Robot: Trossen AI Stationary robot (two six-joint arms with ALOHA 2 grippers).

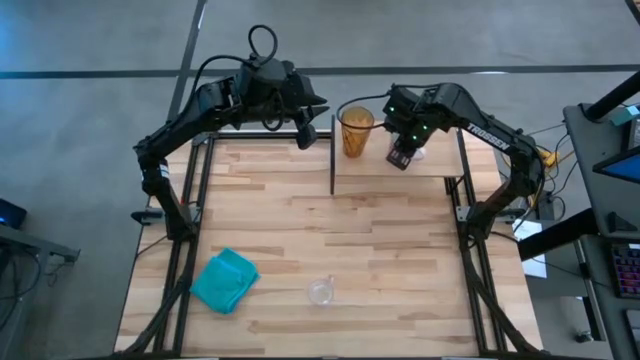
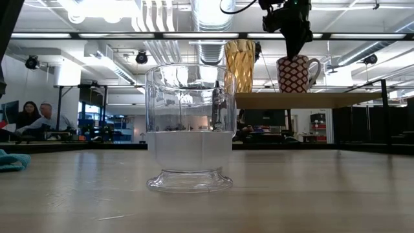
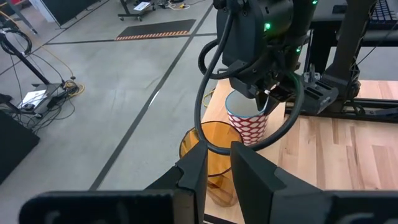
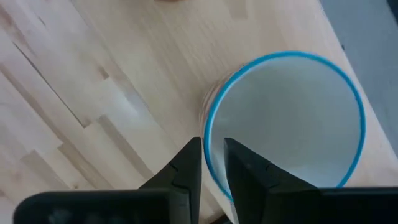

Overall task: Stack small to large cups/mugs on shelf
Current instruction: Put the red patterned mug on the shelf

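The white mug with the reddish pattern (image 2: 294, 74) stands upright on the raised light-wood shelf (image 1: 440, 166), next to the tall amber tumbler (image 1: 356, 130), which also stands on the shelf. My right gripper (image 4: 212, 155) is above the mug and shut on its rim; it also shows in the high view (image 1: 405, 150). The tiny clear glass cup (image 1: 320, 291) stands on its foot on the tabletop near the front edge. My left gripper (image 1: 305, 132) is slightly open and empty, beyond the table's far edge, left of the shelf. My right gripper pinches the mug's blue-edged rim (image 4: 207, 134), with one finger inside the mug and one outside. The fingers come from above, pointing down. The mug is upright, with its base on the shelf board (image 2: 294, 91).
A teal cloth (image 1: 225, 280) lies on the tabletop at the front left. The black frame posts (image 1: 332, 150) edge the shelf. People sit in the room beyond the table (image 2: 35, 113).
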